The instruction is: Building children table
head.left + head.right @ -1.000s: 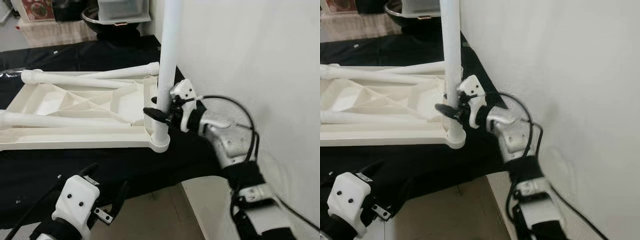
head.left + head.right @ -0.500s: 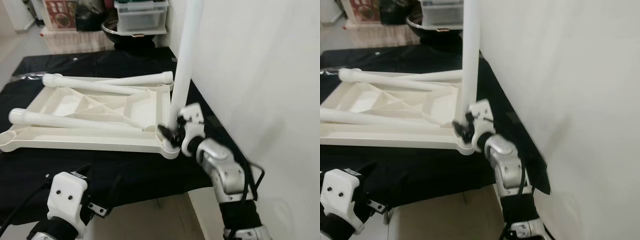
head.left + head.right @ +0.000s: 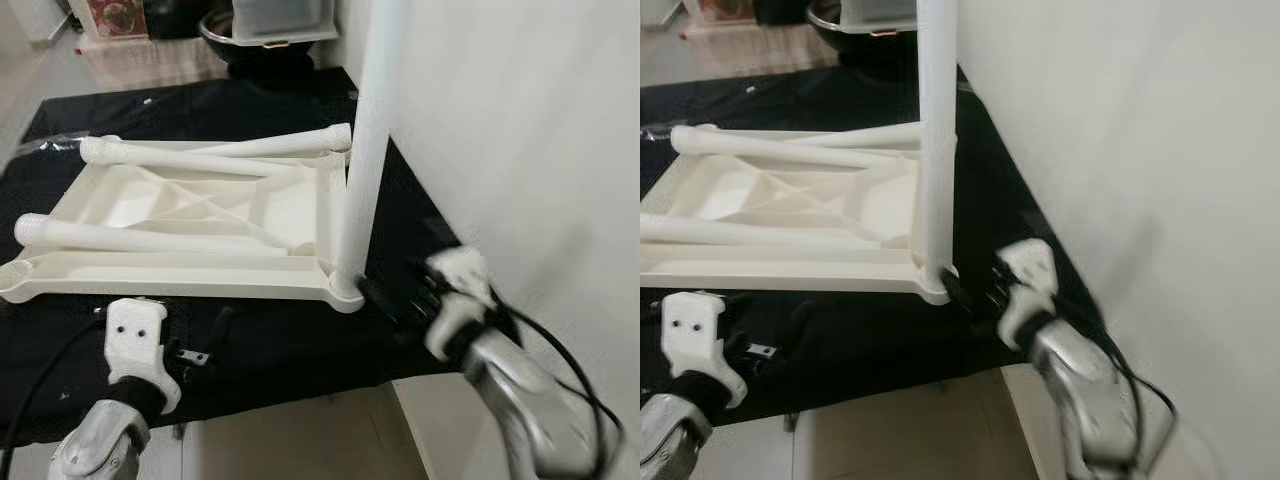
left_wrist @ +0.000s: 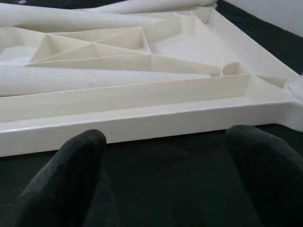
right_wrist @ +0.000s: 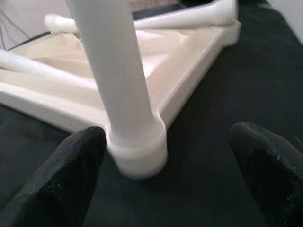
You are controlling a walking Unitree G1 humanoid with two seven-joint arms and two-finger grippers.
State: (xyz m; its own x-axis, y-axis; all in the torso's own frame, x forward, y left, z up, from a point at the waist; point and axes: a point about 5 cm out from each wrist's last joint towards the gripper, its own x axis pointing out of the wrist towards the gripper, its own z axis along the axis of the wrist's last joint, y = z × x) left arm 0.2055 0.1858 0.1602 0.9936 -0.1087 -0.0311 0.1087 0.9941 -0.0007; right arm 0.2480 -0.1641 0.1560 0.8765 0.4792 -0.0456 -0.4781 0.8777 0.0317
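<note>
Black cloth [image 3: 270,350] covers the work surface, with a white wall [image 3: 520,130] rising close along its right side and a dark bowl [image 3: 225,35] and a clear storage bin [image 3: 275,15] at the far end. Cream plastic tabletop [image 3: 190,225] lies upside down on the cloth, its ribbed underside showing triangular cells. Loose legs [image 3: 150,238] lie across it, pointing left and far. One upright leg [image 3: 362,150] stands in the near right corner socket, next to the wall. The right gripper [image 3: 395,308] hovers just to the right of that socket, fingers [image 5: 75,175] spread apart and touching nothing. The left gripper [image 3: 200,345] sits low over the cloth just before the tabletop's near edge, fingers [image 4: 71,165] also apart.
</note>
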